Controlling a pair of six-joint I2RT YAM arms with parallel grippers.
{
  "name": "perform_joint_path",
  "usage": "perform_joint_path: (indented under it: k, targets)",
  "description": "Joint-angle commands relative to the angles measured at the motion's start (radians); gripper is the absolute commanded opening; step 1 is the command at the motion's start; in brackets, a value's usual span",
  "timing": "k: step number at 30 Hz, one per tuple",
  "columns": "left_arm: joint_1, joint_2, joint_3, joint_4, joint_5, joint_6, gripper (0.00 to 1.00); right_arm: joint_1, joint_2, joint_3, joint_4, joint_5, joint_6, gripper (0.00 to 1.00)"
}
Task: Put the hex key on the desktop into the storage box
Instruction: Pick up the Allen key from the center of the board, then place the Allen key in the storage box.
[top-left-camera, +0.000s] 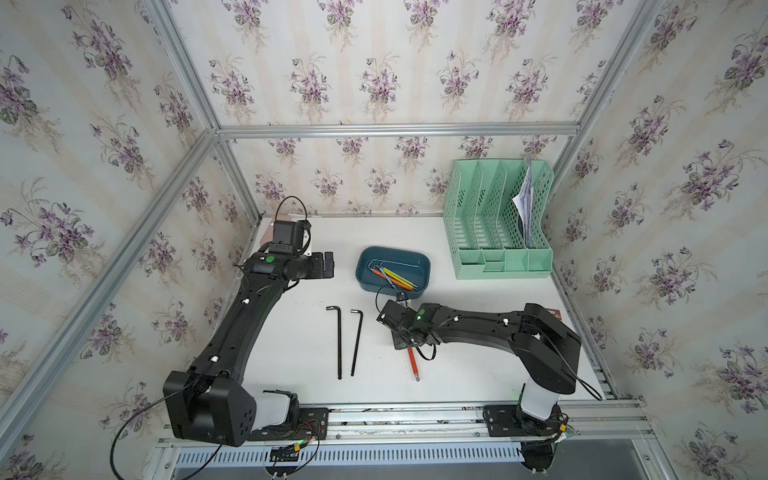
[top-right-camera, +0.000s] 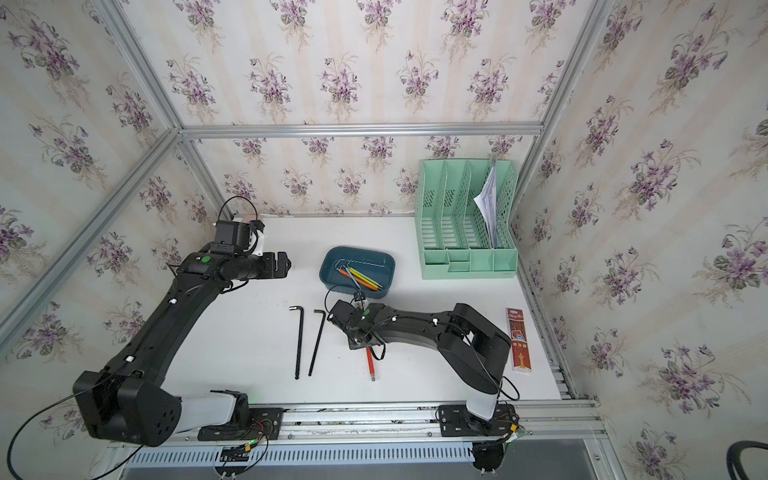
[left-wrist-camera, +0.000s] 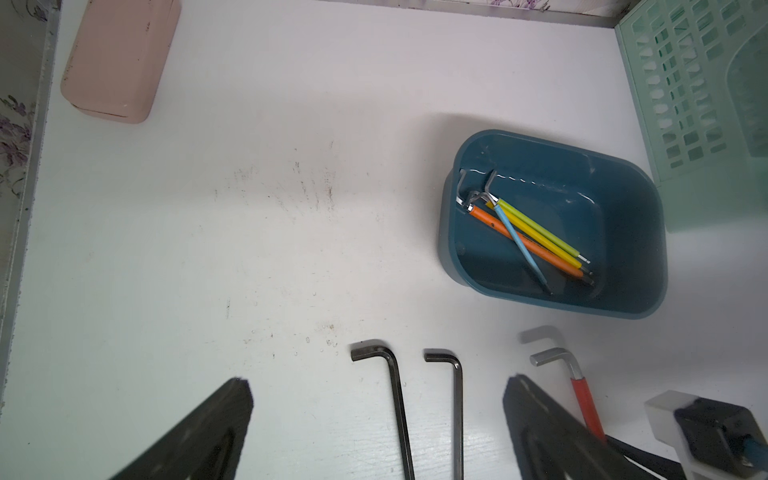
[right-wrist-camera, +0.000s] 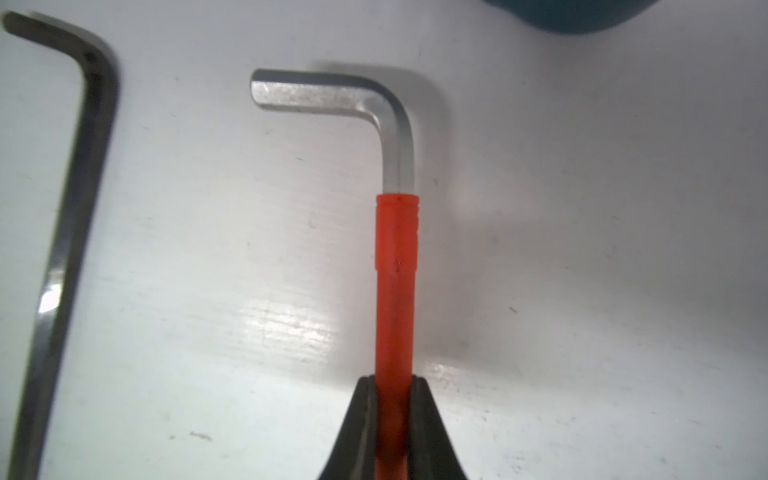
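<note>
Item in hand: one red-sleeved hex key (right-wrist-camera: 395, 270), lying over the desktop (top-left-camera: 299, 291) near the storage box (left-wrist-camera: 449, 249), on the side facing the arm bases. The right gripper (right-wrist-camera: 394, 386) is clamping its jaws almost fully together around the red sleeve, partway down the long shank. The bare metal bend is pointing out ahead of the fingers. The key's shadow is sitting slightly off to one side, so the bent end is probably coming clear of the surface, though I cannot be sure. Also waiting on the desktop: two black hex keys (top-left-camera: 339, 345) (top-left-camera: 356, 345), lying side by side, well apart from the box. Already in the box: a small bundle of coloured hex keys (left-wrist-camera: 536, 237). The left gripper (left-wrist-camera: 376, 380) is hovering beyond the black pair with jaws standing wide and holding nothing. Bystanders: a green file rack (top-left-camera: 498, 232) and a pink case (left-wrist-camera: 116, 62). Step, as I judge it: grasp made, lift beginning. The next move is calling for a raise high enough to clear the box rim, a short carry over it, then a release — with the long shank turned to fit inside the walls.
</note>
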Motion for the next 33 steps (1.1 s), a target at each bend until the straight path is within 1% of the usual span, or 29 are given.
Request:
perform_joint_path:
  k: [1,5,10,15,21,23,27,33]
  targets:
    - [-0.001,-0.009,0.008,0.011,0.000,0.012,0.99,-0.002,-0.027,0.027,-0.024,0.042,-0.035,0.00]
    - [0.000,-0.014,-0.001,0.025,-0.002,0.015,0.99,-0.006,-0.055,0.026,-0.006,0.063,-0.061,0.00]
    - [0.000,0.002,-0.001,0.018,-0.022,0.013,0.99,-0.027,-0.061,0.057,-0.009,0.067,-0.104,0.00]
    - [0.000,-0.008,-0.015,0.033,-0.049,0.006,0.99,-0.047,-0.098,0.079,-0.010,0.053,-0.147,0.00]
    - [0.000,-0.019,-0.015,0.052,-0.023,-0.015,0.99,-0.074,-0.148,0.045,0.031,0.020,-0.169,0.00]
    - [0.000,-0.012,0.015,0.053,-0.002,-0.021,0.99,-0.080,-0.156,0.042,0.038,0.008,-0.180,0.00]
    - [0.000,0.036,0.123,0.023,0.016,-0.031,0.99,-0.082,-0.157,0.050,0.040,0.002,-0.205,0.00]
    - [0.000,0.053,0.129,0.060,0.048,-0.028,0.99,-0.085,-0.155,0.066,0.039,-0.012,-0.244,0.00]
